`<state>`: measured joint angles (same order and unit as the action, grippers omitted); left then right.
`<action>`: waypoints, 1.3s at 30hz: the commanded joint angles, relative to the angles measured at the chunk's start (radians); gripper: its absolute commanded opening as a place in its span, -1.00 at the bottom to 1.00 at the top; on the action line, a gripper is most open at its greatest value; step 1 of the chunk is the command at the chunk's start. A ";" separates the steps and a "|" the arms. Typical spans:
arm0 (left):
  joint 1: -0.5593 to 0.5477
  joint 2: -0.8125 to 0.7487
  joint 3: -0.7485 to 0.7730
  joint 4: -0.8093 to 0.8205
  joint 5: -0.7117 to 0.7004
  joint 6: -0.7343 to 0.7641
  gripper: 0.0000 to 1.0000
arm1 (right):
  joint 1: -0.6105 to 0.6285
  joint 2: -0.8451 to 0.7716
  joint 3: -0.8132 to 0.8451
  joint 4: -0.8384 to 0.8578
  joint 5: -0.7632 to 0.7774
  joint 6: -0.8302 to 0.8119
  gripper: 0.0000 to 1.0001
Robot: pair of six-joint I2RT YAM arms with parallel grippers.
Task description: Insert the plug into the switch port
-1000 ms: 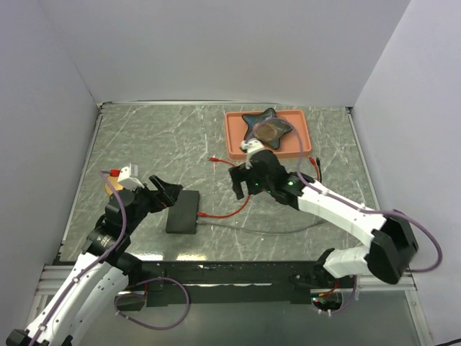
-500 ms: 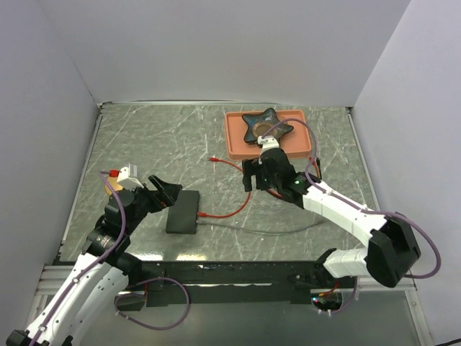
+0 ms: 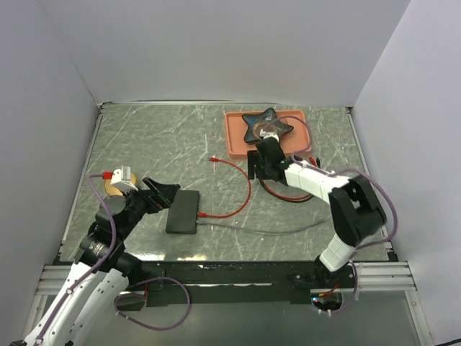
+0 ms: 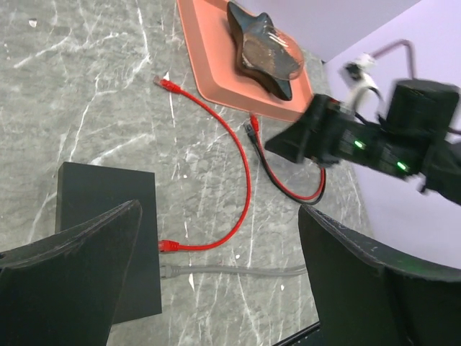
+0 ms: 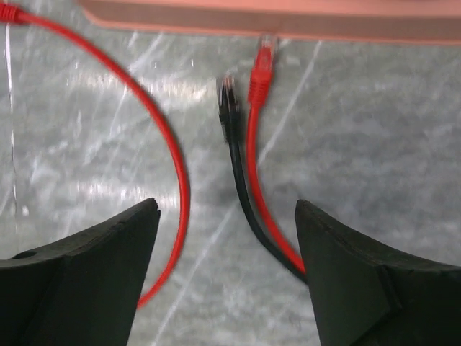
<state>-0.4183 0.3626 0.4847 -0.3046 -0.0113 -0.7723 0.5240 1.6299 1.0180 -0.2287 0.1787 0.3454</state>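
Note:
The switch (image 3: pixel 183 211), a flat matte-black box, lies on the marble table left of centre; it also shows in the left wrist view (image 4: pixel 108 216). A red cable's plug (image 4: pixel 167 246) and a grey cable's plug (image 4: pixel 167 271) lie at its right edge; I cannot tell if either is seated. My left gripper (image 3: pixel 169 193) is open and empty, just left of the switch (image 4: pixel 220 209). My right gripper (image 3: pixel 253 169) is open and empty, low over the table in front of the tray. Between its fingers (image 5: pixel 227 209) lie a black plug (image 5: pixel 229 97) and a red plug (image 5: pixel 262 72).
An orange tray (image 3: pixel 232 140) at the back right holds a dark star-shaped dish (image 3: pixel 266 126). The long red cable (image 3: pixel 245 189) curves across the middle, its far plug (image 3: pixel 212 158) to the left of the tray. A grey cable (image 3: pixel 274 229) runs along the front. Grey walls enclose the table.
My right gripper has moved lower and a little back and right, near the tray's front edge. My left arm has shifted slightly; the switch and cables have not moved.

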 commanded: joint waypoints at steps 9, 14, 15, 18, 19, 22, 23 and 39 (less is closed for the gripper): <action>0.003 -0.001 0.037 0.010 0.014 -0.004 0.93 | -0.105 0.252 0.280 -0.113 -0.064 0.007 0.12; 0.003 0.019 0.032 0.013 0.014 0.002 0.92 | -0.105 0.285 0.265 -0.098 -0.117 0.017 0.03; 0.003 0.025 0.031 0.015 0.014 0.008 0.92 | -0.105 0.289 0.263 -0.100 -0.134 0.021 0.01; 0.003 0.041 0.029 0.019 0.014 0.008 0.92 | -0.104 0.315 0.260 -0.112 -0.160 0.026 -0.22; 0.003 0.042 0.028 0.024 0.014 0.007 0.93 | -0.104 0.324 0.255 -0.113 -0.166 0.027 -0.31; 0.003 0.053 0.018 0.030 0.014 0.011 0.93 | -0.102 0.350 0.252 -0.126 -0.166 0.032 -0.62; 0.003 0.053 0.017 0.033 0.014 0.010 0.92 | -0.101 0.360 0.266 -0.132 -0.165 0.030 -0.90; 0.003 0.088 -0.009 0.090 0.034 0.001 0.93 | 0.004 -0.002 0.177 -0.132 -0.108 -0.072 -1.00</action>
<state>-0.4183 0.4358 0.4782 -0.2722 0.0010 -0.7719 0.4877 1.7985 1.2194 -0.3908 0.0666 0.3199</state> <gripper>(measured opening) 0.963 0.060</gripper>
